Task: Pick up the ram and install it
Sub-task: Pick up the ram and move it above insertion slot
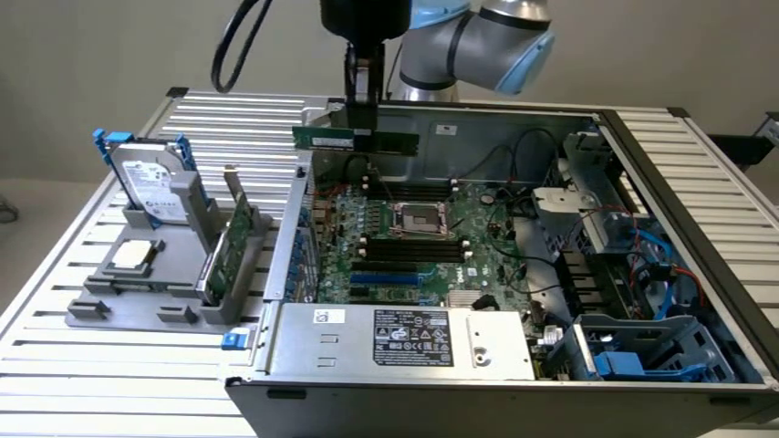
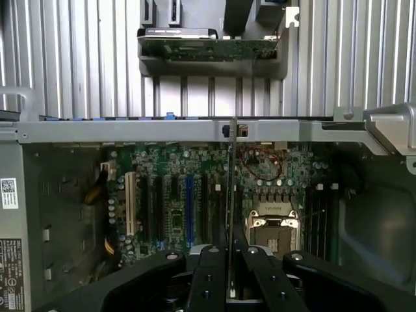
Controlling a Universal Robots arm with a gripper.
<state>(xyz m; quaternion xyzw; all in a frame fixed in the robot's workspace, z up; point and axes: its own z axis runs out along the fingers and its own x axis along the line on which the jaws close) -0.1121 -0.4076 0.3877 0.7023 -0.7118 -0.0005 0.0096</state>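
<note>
Green stick, the ram (image 1: 356, 140), is clamped in the gripper (image 1: 363, 128). The jaws are narrow, pinching the top edge near mid-length, and the stick hangs below them.

Position: it's in the air over the open case (image 1: 681, 228), well above the motherboard (image 1: 487, 228) and touching nothing.

Key relation: the ram's long axis runs across the exterior view, left to right and roughly level. The black memory slots (image 1: 414, 248) on either side of the processor socket (image 1: 420, 219) run the same way. So the stick looks about parallel to its slots, which lie below it. No big yaw error, as far as I can judge.

The exterior view gives height and the broad face of the stick, but lateral offset is hard to read there.

The wrist view has the ram (image 2: 231, 195) edge-on, a thin line coming out of the gripper (image 2: 231, 286) between the fingers (image 2: 208, 279). That line falls between the expansion slots (image 2: 188, 208) and the socket (image 2: 273, 227), over the dark memory slots (image 2: 318, 214). It looks roughly lined up sideways, though parallax from the height may distort that. Height is unreadable here.
</note>
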